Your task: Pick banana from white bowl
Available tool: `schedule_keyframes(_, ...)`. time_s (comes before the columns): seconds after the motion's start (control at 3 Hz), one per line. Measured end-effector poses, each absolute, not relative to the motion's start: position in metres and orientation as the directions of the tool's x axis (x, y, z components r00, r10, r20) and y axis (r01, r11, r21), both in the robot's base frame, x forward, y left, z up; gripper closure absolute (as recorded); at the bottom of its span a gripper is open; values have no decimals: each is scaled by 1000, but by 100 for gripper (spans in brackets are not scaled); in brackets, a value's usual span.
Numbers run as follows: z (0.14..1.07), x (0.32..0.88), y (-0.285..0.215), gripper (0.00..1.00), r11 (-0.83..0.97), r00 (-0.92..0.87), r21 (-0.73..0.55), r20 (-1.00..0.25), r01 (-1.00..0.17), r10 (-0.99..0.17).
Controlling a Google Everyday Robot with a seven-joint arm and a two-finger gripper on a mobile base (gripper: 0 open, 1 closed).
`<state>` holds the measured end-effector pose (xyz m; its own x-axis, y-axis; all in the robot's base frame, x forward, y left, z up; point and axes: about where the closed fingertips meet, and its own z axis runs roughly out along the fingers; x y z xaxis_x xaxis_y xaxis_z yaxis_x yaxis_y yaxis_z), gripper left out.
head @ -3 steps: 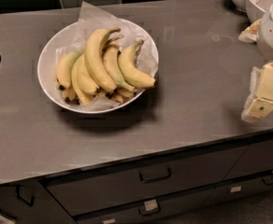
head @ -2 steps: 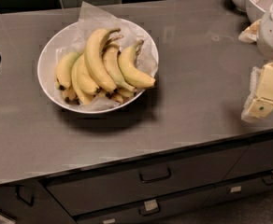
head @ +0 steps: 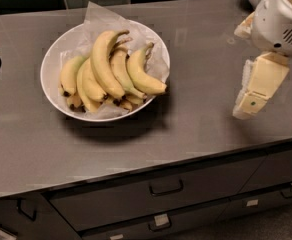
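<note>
We see a smooth, glossy white bowl (head: 50, 71) lined with crinkled matt paper (head: 98, 18), holding the smooth-skinned banana (head: 102, 59). Under the bowl, the grey countertop (head: 196, 129) looks matt with a faint sheen. Right of the bowl hangs the gripper (head: 246, 108), of cream matt plastic.

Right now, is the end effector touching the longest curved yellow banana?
No, the end effector hangs over the grey counter, far from the banana in its shallow white bowl.

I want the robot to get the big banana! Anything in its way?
Nothing stands on the counter between the end effector, far right, and the bowl. Two shorter bananas lie beside the banana on that side, but its top is uncovered.
</note>
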<state>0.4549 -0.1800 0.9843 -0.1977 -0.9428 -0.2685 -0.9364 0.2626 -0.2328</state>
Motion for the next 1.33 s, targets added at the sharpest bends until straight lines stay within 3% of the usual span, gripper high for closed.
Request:
schedule_keyframes(0.33, 978, 476, -145, 0, 295, -222, -200, -321, -935, -921)
schedule_keyframes(0.67, 978, 476, -145, 0, 295, -222, -200, -321, -935, -921)
schedule_keyframes(1.33, 1003, 464, -71, 0, 197, -105, -234, -354, -952, -929)
